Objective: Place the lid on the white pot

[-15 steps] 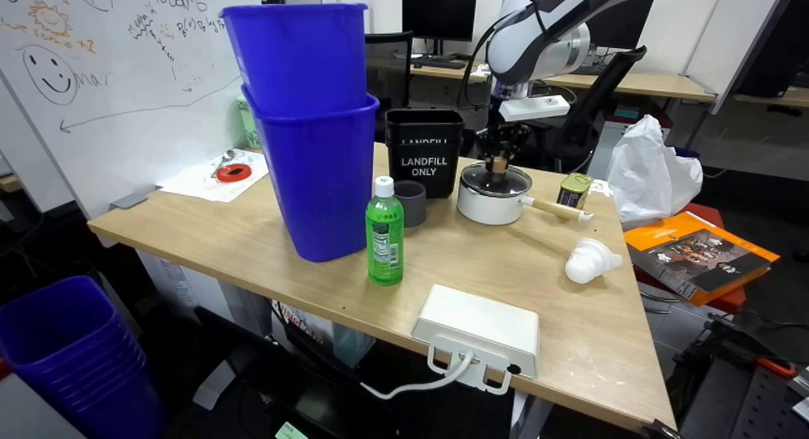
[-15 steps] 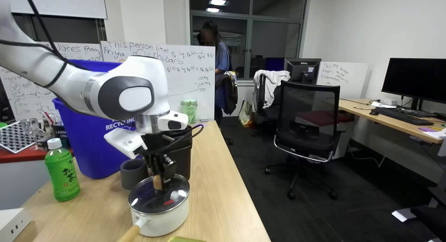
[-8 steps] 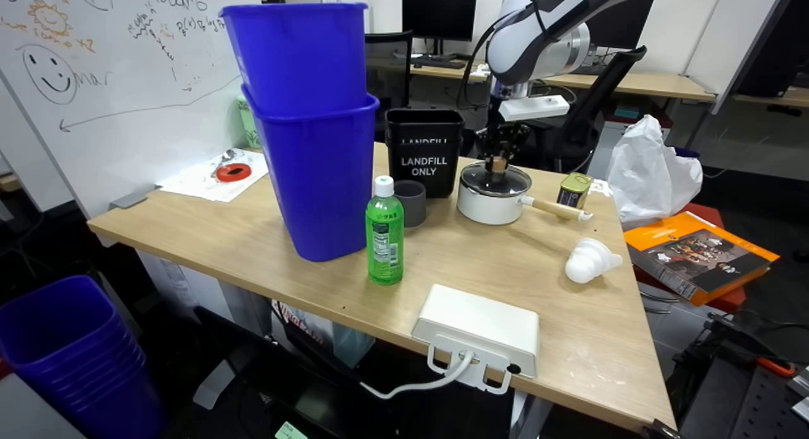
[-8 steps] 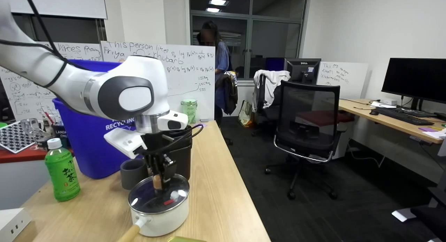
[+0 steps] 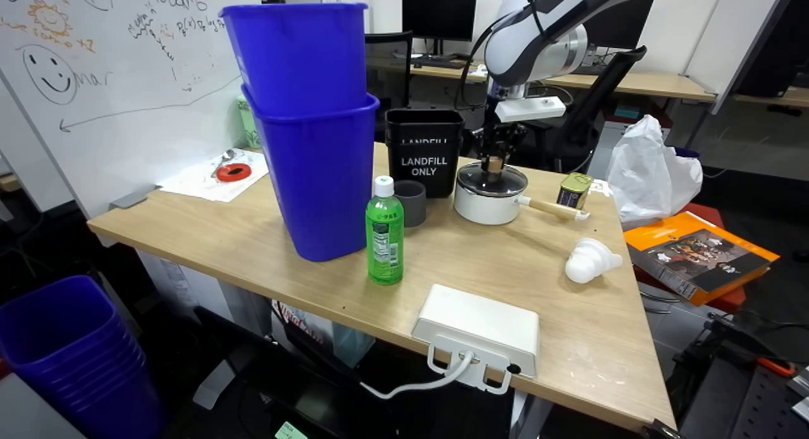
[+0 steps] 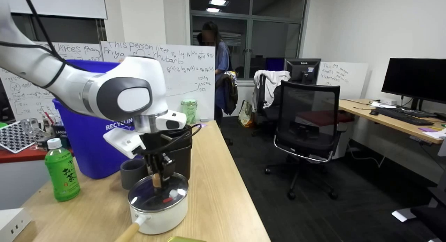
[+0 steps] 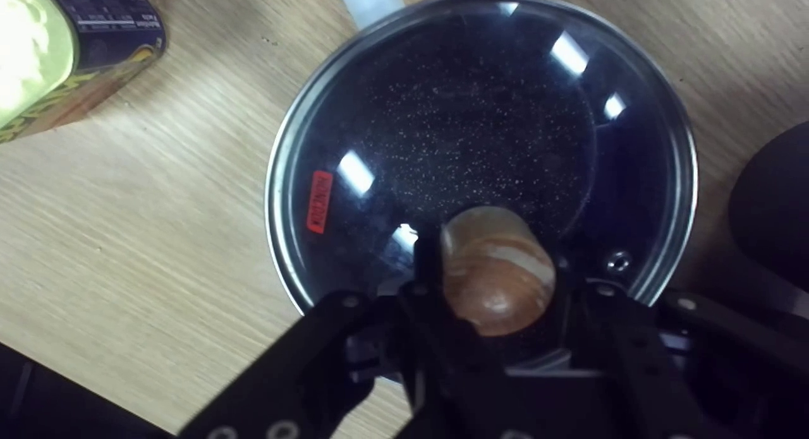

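Plainly, the end effector (image 7: 496, 275) grips the knob (image 7: 499, 287) of the lid (image 7: 468, 129) covering the white pot (image 6: 163, 218).

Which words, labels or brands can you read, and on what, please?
"LANDFILL ONLY": black bin
"RECYCLING": blue bin
"DELL": monitor
"This person", "rhubarb": whiteboard
"お茶": green bottle
"Nutrition Facts", upside down: tin
Too blurred or small: red label on lid, bottle's fine print, most other board writing.
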`<state>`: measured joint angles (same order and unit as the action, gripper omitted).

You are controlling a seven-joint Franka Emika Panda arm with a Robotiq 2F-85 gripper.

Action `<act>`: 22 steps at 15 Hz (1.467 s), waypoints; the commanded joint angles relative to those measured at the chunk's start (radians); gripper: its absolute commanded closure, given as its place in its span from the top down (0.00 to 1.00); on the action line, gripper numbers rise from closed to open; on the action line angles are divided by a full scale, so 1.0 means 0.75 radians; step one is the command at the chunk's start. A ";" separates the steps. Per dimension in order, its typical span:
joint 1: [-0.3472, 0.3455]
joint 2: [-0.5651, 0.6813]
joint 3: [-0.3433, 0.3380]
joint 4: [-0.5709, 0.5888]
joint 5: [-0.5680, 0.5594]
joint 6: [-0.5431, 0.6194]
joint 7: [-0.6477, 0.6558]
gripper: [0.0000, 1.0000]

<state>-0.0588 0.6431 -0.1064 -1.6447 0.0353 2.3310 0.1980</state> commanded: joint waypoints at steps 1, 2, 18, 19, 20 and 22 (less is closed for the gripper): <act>-0.003 0.019 0.015 0.007 0.019 0.047 0.004 0.16; -0.002 0.020 0.015 0.010 0.018 0.052 0.005 0.16; 0.010 -0.013 0.006 -0.038 -0.002 0.089 0.015 0.16; 0.013 -0.015 0.002 -0.045 -0.008 0.094 0.017 0.16; 0.014 -0.017 0.000 -0.049 -0.010 0.099 0.020 0.16; 0.016 -0.021 -0.006 -0.054 -0.015 0.115 0.024 0.16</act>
<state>-0.0546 0.6459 -0.0981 -1.6522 0.0348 2.3819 0.2040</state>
